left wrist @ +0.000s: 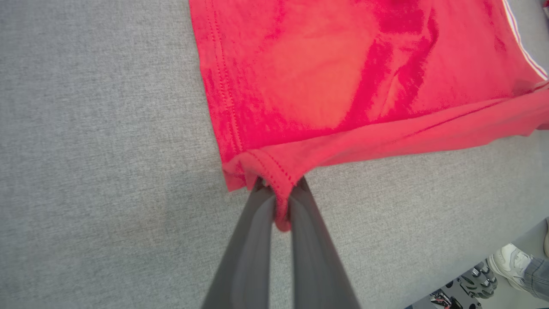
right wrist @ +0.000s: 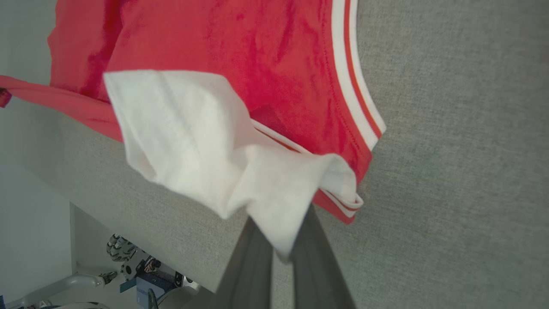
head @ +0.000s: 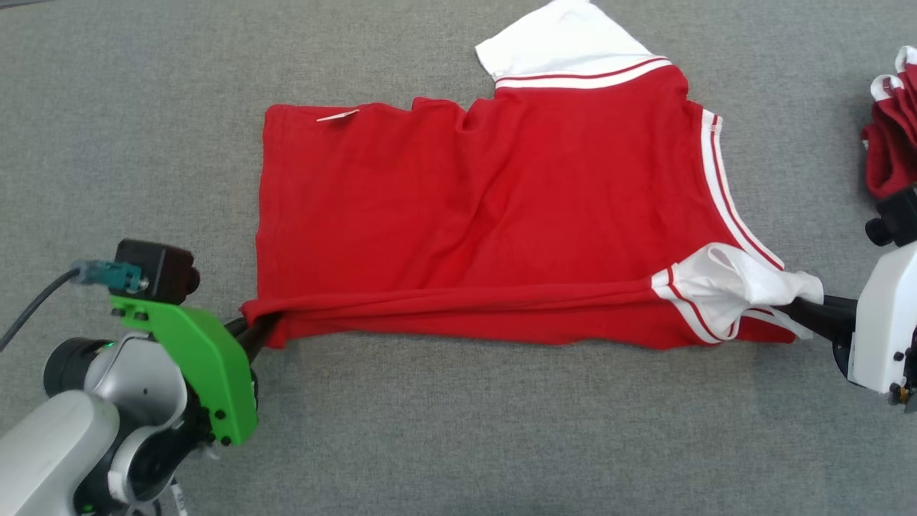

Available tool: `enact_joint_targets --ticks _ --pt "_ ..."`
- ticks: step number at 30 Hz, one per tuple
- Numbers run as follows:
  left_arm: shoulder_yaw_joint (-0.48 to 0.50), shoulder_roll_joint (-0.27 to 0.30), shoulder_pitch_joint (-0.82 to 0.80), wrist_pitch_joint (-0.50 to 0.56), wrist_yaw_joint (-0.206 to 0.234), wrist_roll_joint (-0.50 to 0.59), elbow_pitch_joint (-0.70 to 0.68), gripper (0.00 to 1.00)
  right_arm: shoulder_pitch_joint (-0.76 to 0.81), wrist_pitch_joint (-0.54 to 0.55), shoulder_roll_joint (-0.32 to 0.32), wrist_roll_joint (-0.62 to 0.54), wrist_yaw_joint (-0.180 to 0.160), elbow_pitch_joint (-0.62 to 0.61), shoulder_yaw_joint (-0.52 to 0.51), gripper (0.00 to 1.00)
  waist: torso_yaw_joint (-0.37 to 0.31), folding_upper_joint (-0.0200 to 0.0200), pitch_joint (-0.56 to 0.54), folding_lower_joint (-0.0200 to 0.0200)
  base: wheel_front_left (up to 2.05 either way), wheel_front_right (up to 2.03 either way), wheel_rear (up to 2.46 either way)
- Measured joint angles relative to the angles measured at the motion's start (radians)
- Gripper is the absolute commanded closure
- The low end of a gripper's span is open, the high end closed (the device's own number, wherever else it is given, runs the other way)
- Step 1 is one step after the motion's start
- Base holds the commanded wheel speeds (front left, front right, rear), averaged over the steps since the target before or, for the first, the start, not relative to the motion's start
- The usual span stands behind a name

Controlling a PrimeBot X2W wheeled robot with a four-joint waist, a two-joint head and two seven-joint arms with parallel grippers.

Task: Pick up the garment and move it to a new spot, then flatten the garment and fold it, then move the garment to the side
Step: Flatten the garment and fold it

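Grey, felt-like cloth covers the surface (head: 143, 107). The garment (head: 487, 215), a red shirt with white sleeves and red-and-white striped trim, lies spread across its middle, hem toward the robot's left and collar end toward its right. The far sleeve (head: 566, 39) lies flat at the top of the head view, and a small white tag (head: 338, 115) sits near the far hem corner. Along the near side the cloth is gathered into a long fold that runs straight between the two arms.

The left fingers (left wrist: 262, 201) are pressed together on the near hem corner, with a nub of stitched red hem poking out between them. The right fingers (right wrist: 257, 266) are pressed together on the tip of the near sleeve (right wrist: 184, 137), which bunches loosely out of the grip.

A second red-and-white bundle (head: 892, 129) rests by the surface's right side, apart from the shirt. Past the surface's edge, in the left wrist view, a pale shoe (left wrist: 510, 262) stands on the floor.
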Motion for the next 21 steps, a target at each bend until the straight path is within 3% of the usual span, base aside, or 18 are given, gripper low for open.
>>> enact_joint_targets --ticks 6,7,8,9,10,11,16,21 --pt "-0.066 -0.105 -0.149 0.111 -0.039 0.01 0.162 0.97 -0.055 0.078 0.037 -0.061 0.0 0.055 -0.019 1.0 0.035 0.0 0.028 0.0 0.0 0.0 0.0" --pt "-0.072 -0.12 -0.168 0.119 -0.043 0.013 0.184 0.94 -0.06 0.078 0.042 -0.074 0.0 0.058 -0.023 1.0 0.039 0.0 0.033 0.0 0.0 0.0 0.0" --pt "-0.076 -0.132 -0.185 0.122 -0.048 0.019 0.207 0.8 -0.067 0.077 0.046 -0.086 0.0 0.059 -0.027 0.93 0.043 0.0 0.038 0.0 0.0 0.0 0.0" --pt "-0.079 -0.142 -0.203 0.122 -0.052 0.031 0.229 0.58 -0.073 0.077 0.051 -0.095 0.0 0.06 -0.028 0.79 0.046 0.0 0.043 0.0001 0.0 0.0 0.0" --pt "-0.081 -0.151 -0.22 0.122 -0.053 0.041 0.245 0.13 -0.075 0.075 0.057 -0.1 0.0 0.061 -0.027 0.26 0.048 0.0 0.047 0.0 0.0 0.0 0.0" --pt "-0.08 -0.16 -0.232 0.122 -0.057 0.043 0.261 0.0 -0.075 0.064 0.061 -0.109 0.0 0.061 -0.026 0.0 0.049 0.0 0.05 0.0 0.0 0.0 0.0" --pt "-0.083 -0.176 -0.246 0.126 -0.06 0.043 0.307 0.0 -0.087 -0.012 0.063 -0.164 -0.001 0.053 -0.004 0.0 0.038 0.0 0.047 0.0 0.0 0.0 0.0" --pt "-0.057 -0.147 -0.231 0.071 -0.046 0.056 0.294 0.0 -0.12 -0.235 0.051 -0.239 -0.001 0.038 0.022 0.0 0.02 0.0 0.036 0.0001 0.0 0.0 0.0"
